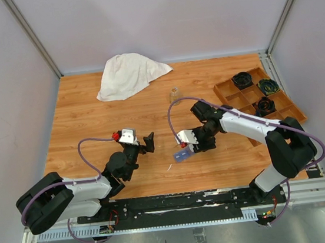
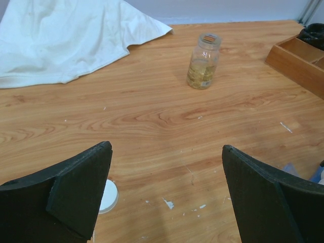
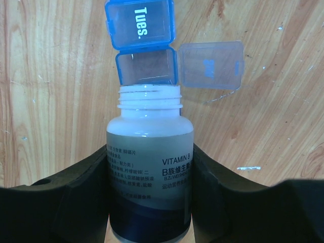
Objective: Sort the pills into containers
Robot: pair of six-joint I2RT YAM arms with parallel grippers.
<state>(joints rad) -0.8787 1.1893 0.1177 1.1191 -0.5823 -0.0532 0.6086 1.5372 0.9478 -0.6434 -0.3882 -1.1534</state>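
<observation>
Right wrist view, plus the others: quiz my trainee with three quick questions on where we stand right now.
1. True or false: the right gripper holds the white bottle with its cap off.
2. The bottle's mouth faces: A) the closed "Tues." compartment, B) the open compartment, C) the wooden tray.
3. Fill in: the left gripper is ____ and holds nothing.
Key: 1 true; 2 B; 3 open.

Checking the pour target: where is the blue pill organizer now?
In the top view the blue pill organizer lies near the middle of the table, by the open mouth of the white bottle in the right gripper.
</observation>
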